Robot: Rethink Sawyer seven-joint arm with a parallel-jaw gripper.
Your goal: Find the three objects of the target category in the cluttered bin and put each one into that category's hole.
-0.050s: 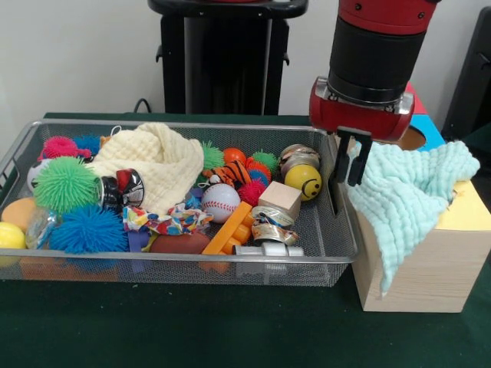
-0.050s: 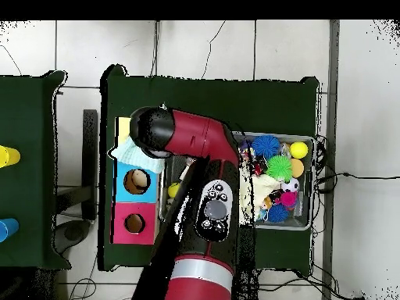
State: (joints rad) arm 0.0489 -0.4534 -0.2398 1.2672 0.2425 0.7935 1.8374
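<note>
A mint-green cloth [image 1: 414, 192] lies draped over the top and front of the wooden box [image 1: 430, 268] to the right of the bin. My gripper [image 1: 349, 172] hangs at the box's left edge, slightly open beside the cloth's raised left corner. From overhead, the cloth [image 2: 134, 155] shows under the arm's end, over the box's yellow section and the edge of its blue section. In the mesh bin [image 1: 337, 253] lie a cream cloth [image 1: 157, 161] and a small multicoloured patterned cloth [image 1: 165, 222].
The bin also holds spiky balls [image 1: 65, 184], a baseball [image 1: 220, 203], a yellow smiley ball [image 1: 307, 182], a wooden cube [image 1: 280, 199] and an orange block [image 1: 228, 234]. Round holes show in the box's blue section [image 2: 137, 181] and red section [image 2: 134, 223].
</note>
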